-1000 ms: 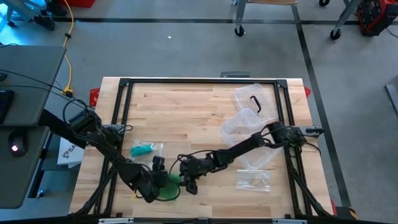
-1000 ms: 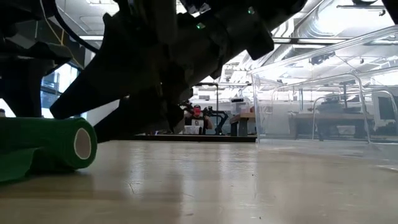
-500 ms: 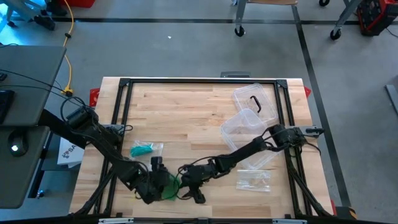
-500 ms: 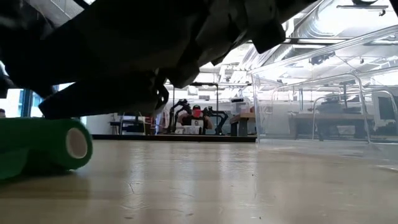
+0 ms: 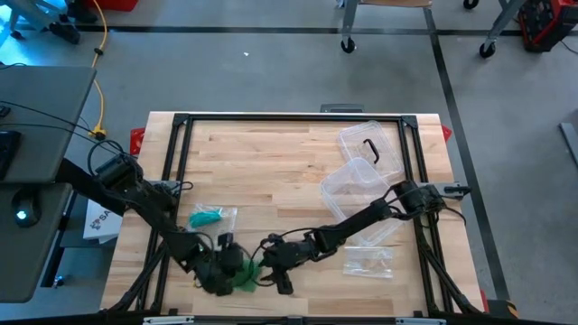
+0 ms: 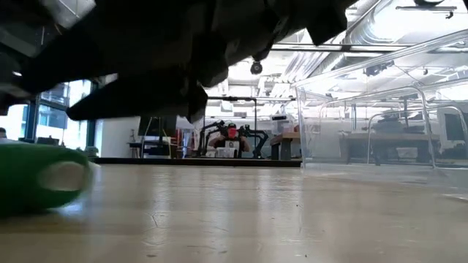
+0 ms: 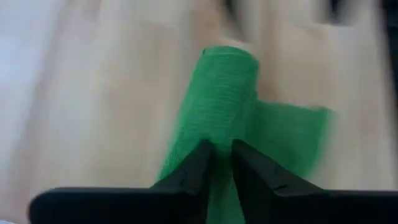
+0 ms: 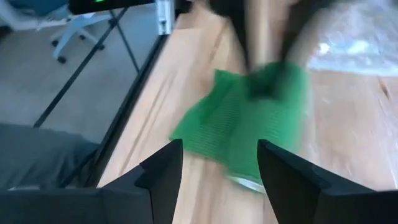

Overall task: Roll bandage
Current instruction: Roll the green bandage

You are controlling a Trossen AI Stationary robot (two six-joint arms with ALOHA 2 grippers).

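Left wrist view: left hand (image 7: 217, 163) pinches bandage (image 7: 224, 99).

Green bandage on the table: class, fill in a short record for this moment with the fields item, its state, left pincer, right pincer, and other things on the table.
item: green bandage, near the front edge of the wooden table
state: partly rolled, a loose flat tail spread beside the roll
left pincer: left pincer fingers nearly together, over the roll; whether it grips cannot be told
right pincer: right pincer open, the bandage just ahead of it, not held
other things: clear plastic container, its lid, a clear bag with something green, another clear bag
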